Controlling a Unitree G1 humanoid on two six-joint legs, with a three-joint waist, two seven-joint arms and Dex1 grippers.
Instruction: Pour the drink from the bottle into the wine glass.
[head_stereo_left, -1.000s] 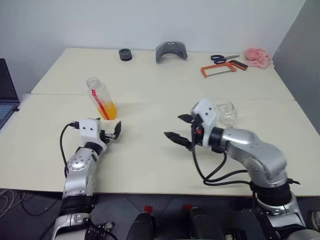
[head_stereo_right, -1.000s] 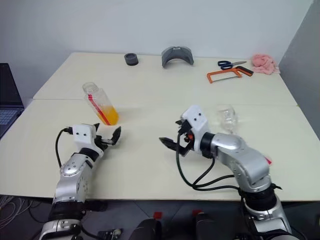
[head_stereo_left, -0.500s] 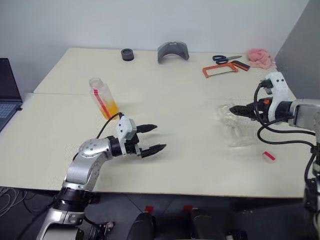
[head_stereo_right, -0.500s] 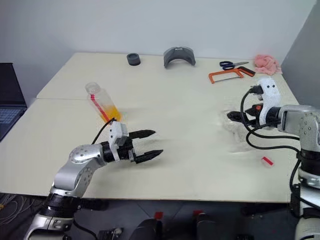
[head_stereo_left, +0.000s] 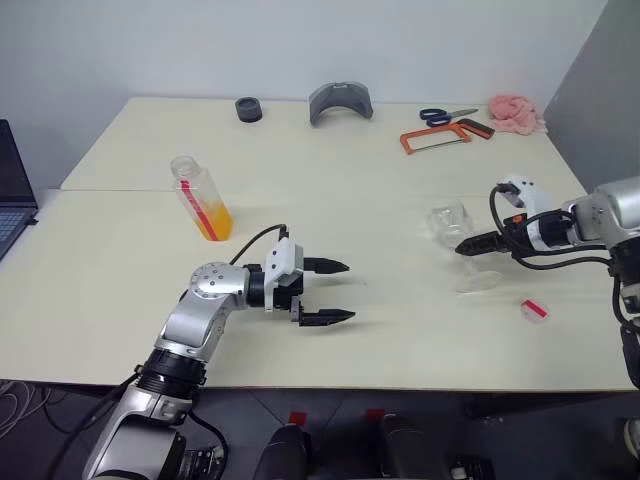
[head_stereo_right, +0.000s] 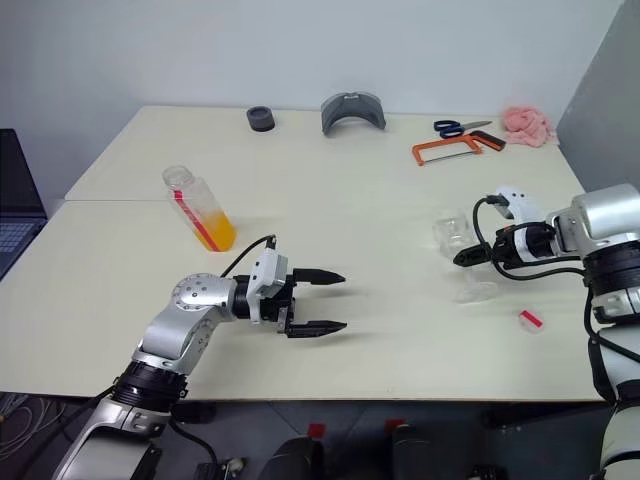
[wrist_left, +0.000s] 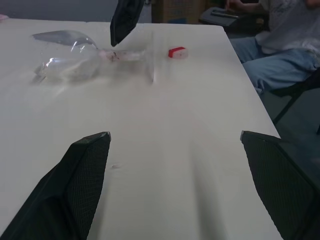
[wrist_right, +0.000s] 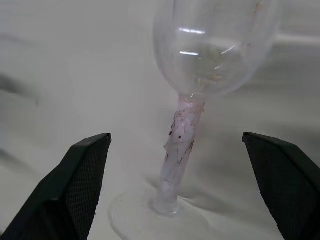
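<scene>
The bottle (head_stereo_left: 203, 198) stands at the table's left with its cap off, and the orange drink (head_stereo_left: 216, 221) fills its lower part. On its side at the right lies the clear wine glass (head_stereo_left: 452, 224), empty. My right gripper (wrist_right: 176, 139) is open, and the glass's stem (wrist_right: 179, 140) lies between and just beyond its fingers (wrist_right: 75, 185) without touching them. Over the middle of the table my left gripper (head_stereo_left: 347, 291) is open, holds nothing and points toward the glass (wrist_left: 75, 56). It hangs well to the right of the bottle.
A small red cap (head_stereo_left: 536, 310) lies near the glass's foot. Along the far edge are a black ring (head_stereo_left: 248, 108), a grey curved part (head_stereo_left: 341, 102), scissors (head_stereo_left: 447, 116), an orange hacksaw (head_stereo_left: 435, 139) and a pink cloth (head_stereo_left: 517, 113). A person (wrist_left: 285, 35) sits beyond the table's right end.
My left gripper swung from beside the bottle to the table's middle, now pointing right. My right gripper left the middle, swung out past the glass and came down at its stem.
</scene>
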